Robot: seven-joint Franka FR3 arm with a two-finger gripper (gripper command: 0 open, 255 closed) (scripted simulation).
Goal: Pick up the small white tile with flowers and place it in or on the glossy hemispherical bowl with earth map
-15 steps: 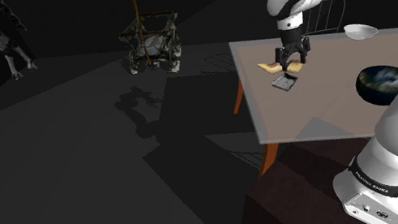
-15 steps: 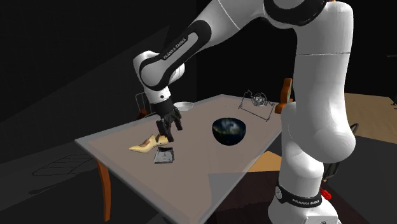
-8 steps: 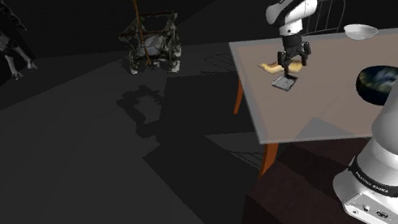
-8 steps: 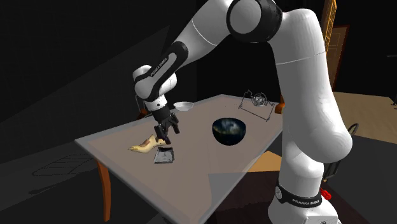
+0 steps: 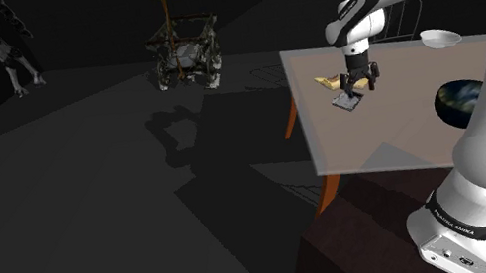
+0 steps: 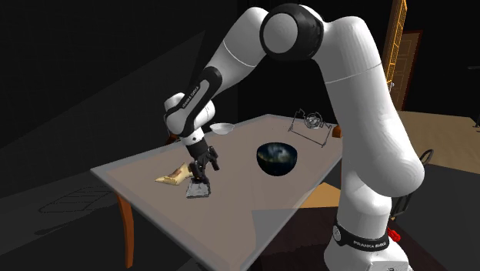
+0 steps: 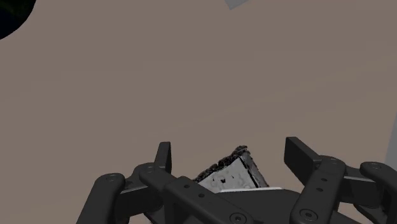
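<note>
Hovering low over the bench (image 6: 254, 196) with pincer (image 7: 229, 153) spread around a corner of the flat square tile (image 7: 232, 179), well apart from the earth-map bowl (image 6: 277, 158): likely thin, stiff, light, brittle and slick, so best nipped gently across opposite edges.

The pale square tile (image 7: 232, 178) has a smooth, speckled face and a rough, crumbly dark rim. The grey-brown tabletop (image 7: 191, 83) looks smooth and matt. The dark hemispherical earth-map bowl (image 6: 277, 158) shines glossy. The black tool (image 7: 230, 154) looks matt.
</note>
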